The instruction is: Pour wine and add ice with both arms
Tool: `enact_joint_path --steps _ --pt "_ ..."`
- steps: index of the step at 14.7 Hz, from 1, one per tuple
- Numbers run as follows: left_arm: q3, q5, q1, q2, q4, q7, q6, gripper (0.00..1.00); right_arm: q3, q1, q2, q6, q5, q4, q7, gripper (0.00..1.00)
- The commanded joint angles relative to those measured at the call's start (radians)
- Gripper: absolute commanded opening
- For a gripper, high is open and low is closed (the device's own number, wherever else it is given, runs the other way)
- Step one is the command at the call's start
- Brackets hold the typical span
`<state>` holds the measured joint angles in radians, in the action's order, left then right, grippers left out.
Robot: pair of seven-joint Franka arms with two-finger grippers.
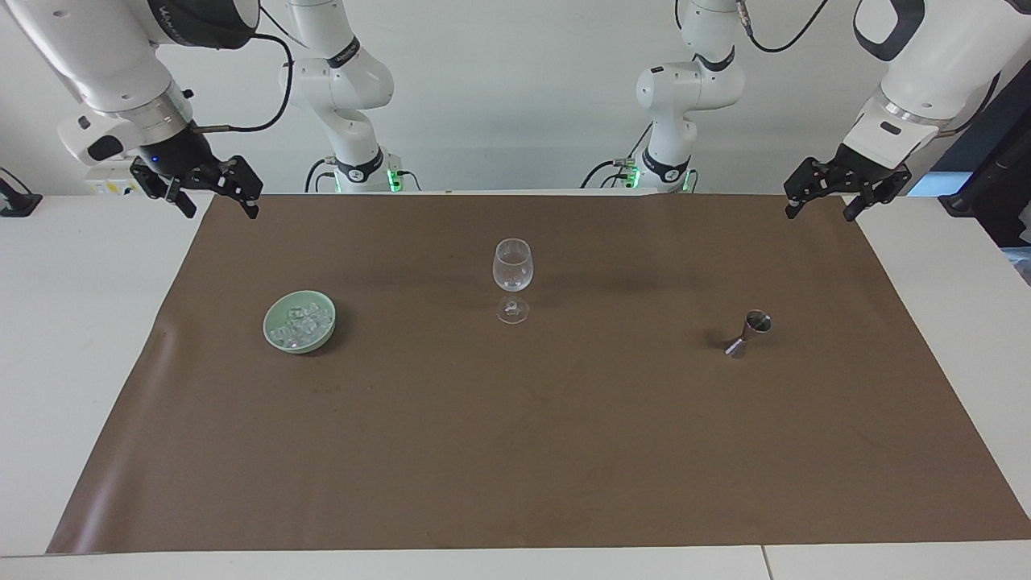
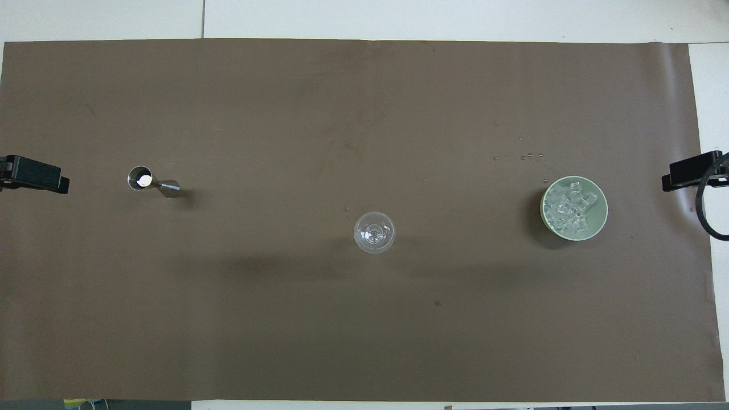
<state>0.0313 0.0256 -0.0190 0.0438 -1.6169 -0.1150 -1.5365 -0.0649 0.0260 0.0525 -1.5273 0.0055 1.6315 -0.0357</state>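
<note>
A clear stemmed glass (image 1: 512, 278) (image 2: 374, 232) stands upright and empty at the middle of the brown mat. Toward the right arm's end sits a pale green bowl (image 1: 270, 326) (image 2: 602, 200) heaped with ice (image 1: 303, 322) (image 2: 569, 212). A small metal jigger (image 1: 751, 330) (image 2: 149, 180) stands toward the left arm's end; I cannot tell whether it holds wine. My right gripper (image 1: 221, 209) (image 2: 692, 173) hangs open by the middle of the mat's right edge. The left gripper (image 1: 820, 214) (image 2: 34, 173) hangs open by the middle of the left edge. Both hold nothing.
The brown mat (image 1: 515, 451) covers most of the white table (image 1: 80, 362). A few tiny specks (image 2: 529, 155) lie on the mat just farther from the robots than the bowl. A black cable loop (image 2: 705, 216) hangs by the right gripper.
</note>
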Motion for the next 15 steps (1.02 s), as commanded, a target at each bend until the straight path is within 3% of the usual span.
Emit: enact_joint_path --steps 1,15 --pt "0.009 -0.016 -0.009 0.021 -0.023 0.012 -0.013 1.00 0.010 0.011 0.001 0.022 -0.012 -0.009 -0.026 1.00" --pt "0.009 -0.016 -0.009 0.021 -0.024 0.012 -0.013 1.00 0.005 0.014 0.010 0.030 -0.001 0.008 -0.020 1.00"
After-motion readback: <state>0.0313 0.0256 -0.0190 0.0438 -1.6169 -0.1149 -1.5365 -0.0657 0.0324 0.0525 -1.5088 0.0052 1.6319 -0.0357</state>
